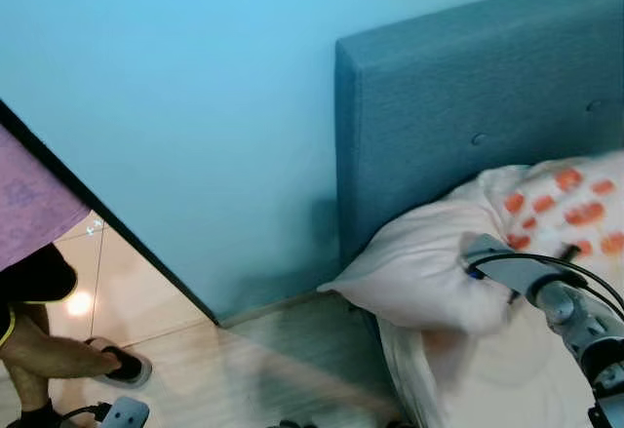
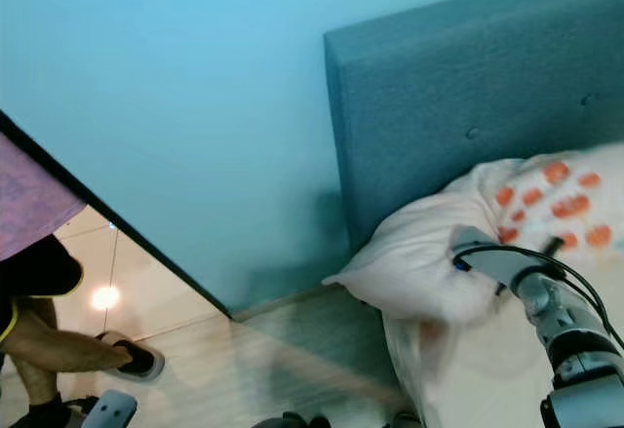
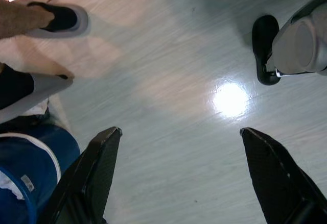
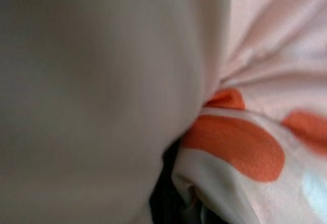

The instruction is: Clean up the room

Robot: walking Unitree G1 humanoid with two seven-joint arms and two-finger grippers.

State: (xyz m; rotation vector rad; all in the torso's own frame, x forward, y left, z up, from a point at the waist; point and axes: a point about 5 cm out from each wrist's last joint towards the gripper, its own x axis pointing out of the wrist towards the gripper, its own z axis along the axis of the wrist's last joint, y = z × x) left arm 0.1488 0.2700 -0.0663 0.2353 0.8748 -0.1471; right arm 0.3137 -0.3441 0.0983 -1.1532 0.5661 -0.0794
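A white pillow (image 1: 429, 272) lies at the head of the bed against the blue headboard (image 1: 458, 87), and bedding with orange spots (image 1: 565, 199) sits behind it. My right gripper (image 1: 478, 255) is pushed into the pillow. In the right wrist view the white and orange-spotted cloth (image 4: 235, 152) bunches in creases around a dark finger (image 4: 163, 198), so the gripper looks shut on the fabric. My left gripper (image 3: 181, 178) hangs open over the pale wood floor (image 3: 168, 81) with nothing between its fingers.
A person's legs and slippered feet (image 1: 122, 365) stand on the floor at the left, near a purple cloth (image 1: 29, 204). A blue fabric container (image 3: 25, 178) sits by my left gripper. The person's feet stand beside it. The light blue wall (image 1: 195, 106) runs behind.
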